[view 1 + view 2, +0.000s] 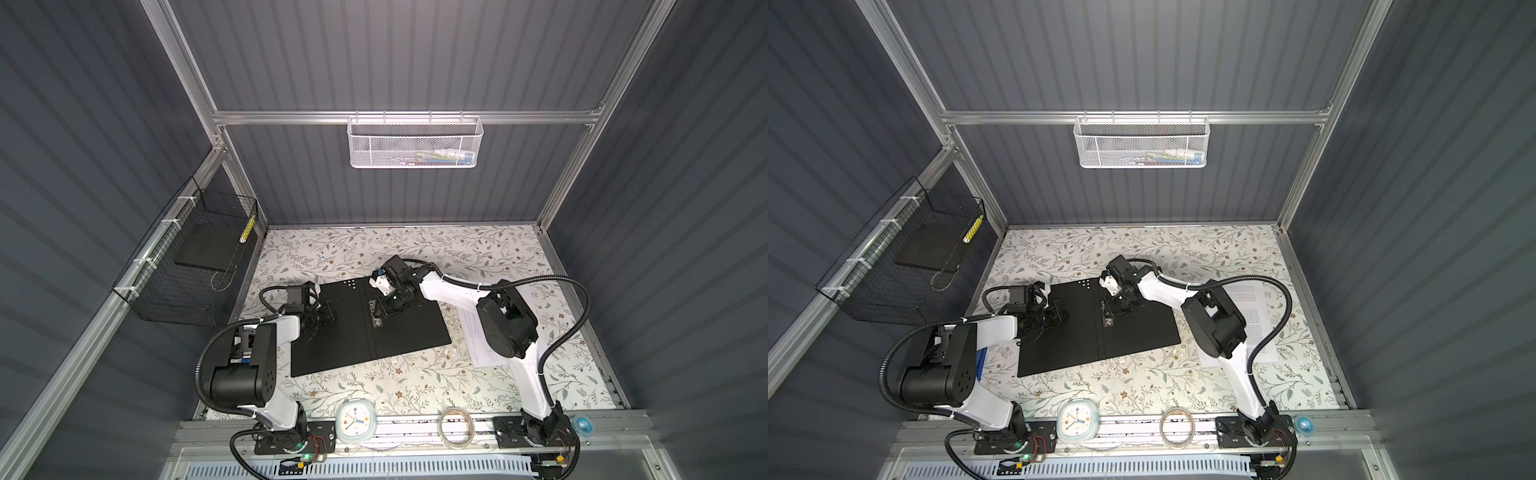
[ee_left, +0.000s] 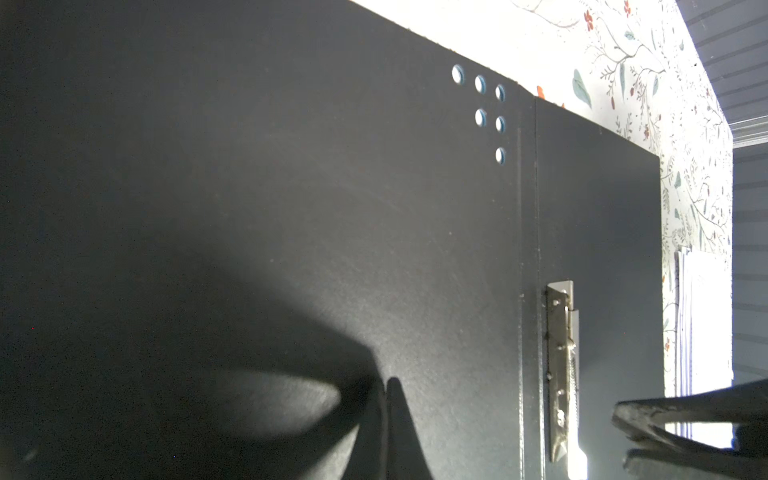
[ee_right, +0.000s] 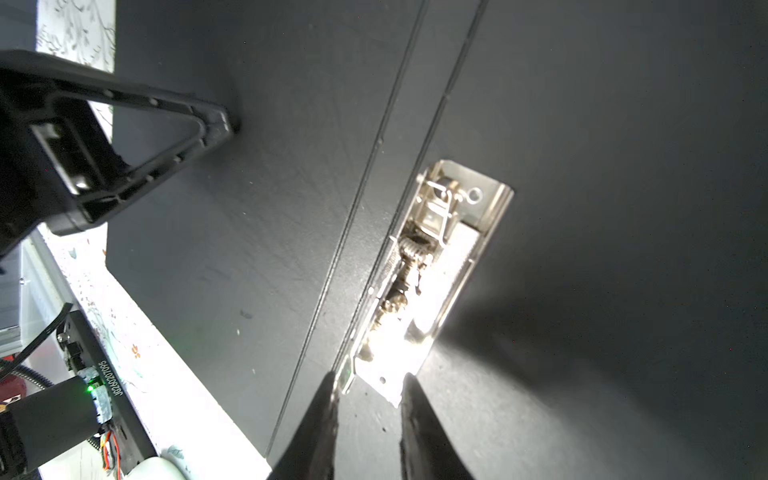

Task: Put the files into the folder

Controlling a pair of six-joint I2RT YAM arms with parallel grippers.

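With left fingers (image 2: 388,419) pressed together pinning the folder (image 1: 332,332), right fingers (image 3: 370,415), slightly spread, should straddle the clip (image 3: 432,266) squarely before lifting.

Bright overhead light, glare on clip (image 3: 432,282), dark walls, wrist cams soft w/ shadows

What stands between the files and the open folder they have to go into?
The right arm lies over the files, covering much of the stack. The right end effector sits at the metal clip on the folder. The folder's black faces are otherwise bare, and only floral table separates it from the files.
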